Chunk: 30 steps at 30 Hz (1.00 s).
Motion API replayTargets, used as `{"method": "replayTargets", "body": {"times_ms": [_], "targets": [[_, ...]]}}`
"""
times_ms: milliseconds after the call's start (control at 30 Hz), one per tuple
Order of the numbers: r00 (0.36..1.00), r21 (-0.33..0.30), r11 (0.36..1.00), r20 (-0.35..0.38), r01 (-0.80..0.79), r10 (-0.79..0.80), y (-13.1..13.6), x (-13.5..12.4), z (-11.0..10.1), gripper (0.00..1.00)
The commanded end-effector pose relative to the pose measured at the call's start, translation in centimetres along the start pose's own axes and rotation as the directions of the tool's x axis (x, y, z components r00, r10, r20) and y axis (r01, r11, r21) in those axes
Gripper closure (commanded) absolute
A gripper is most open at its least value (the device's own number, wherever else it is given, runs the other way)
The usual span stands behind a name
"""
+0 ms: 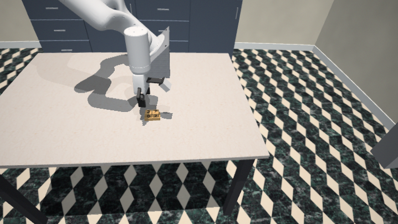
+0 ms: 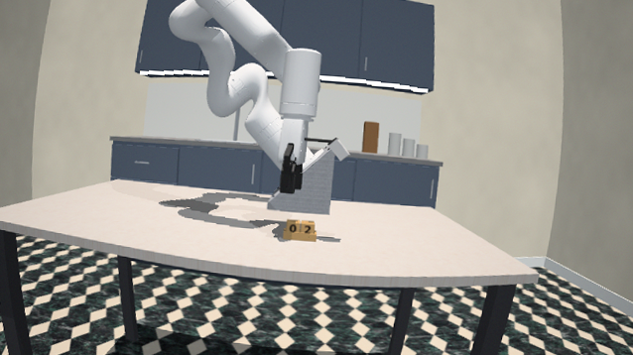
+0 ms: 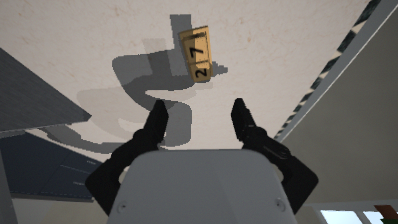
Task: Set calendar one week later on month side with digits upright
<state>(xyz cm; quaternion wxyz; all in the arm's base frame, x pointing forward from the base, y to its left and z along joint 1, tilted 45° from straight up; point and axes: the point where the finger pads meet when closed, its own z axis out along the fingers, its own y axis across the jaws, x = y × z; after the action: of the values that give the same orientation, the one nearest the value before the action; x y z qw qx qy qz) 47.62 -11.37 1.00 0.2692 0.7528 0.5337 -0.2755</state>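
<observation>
A small wooden tray lies flat on the table and holds two cubes side by side. The left cube shows 0 on its front and 2 on top. The right cube shows 2 on its front and 7 on top. The wrist view shows the 2 and the 7 on top. No month name can be read, and the tray's back is hidden in the top and exterior views. My gripper is open and empty, above the table and behind the tray, slightly to its left in the top and exterior views.
The arm's grey wedge-shaped base stands on the table behind the gripper. Blue cabinets stand beyond the table. The arm's shadow falls across the table behind and left of the tray.
</observation>
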Motion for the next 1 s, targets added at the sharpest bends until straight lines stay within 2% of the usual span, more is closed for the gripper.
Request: {"method": "replayTargets", "body": {"times_ms": [0, 233, 267, 967], "targets": [[0.993, 0.014, 0.993, 0.0, 0.115, -0.115, 0.24, 0.81, -0.17, 0.0], [0.986, 0.014, 0.986, -0.001, 0.167, -0.167, 0.3, 1.19, -0.22, 0.0], [0.986, 0.014, 0.986, -0.001, 0.167, -0.167, 0.3, 1.19, -0.22, 0.53], [0.986, 0.014, 0.986, -0.001, 0.167, -0.167, 0.3, 1.19, -0.22, 0.53]]}}
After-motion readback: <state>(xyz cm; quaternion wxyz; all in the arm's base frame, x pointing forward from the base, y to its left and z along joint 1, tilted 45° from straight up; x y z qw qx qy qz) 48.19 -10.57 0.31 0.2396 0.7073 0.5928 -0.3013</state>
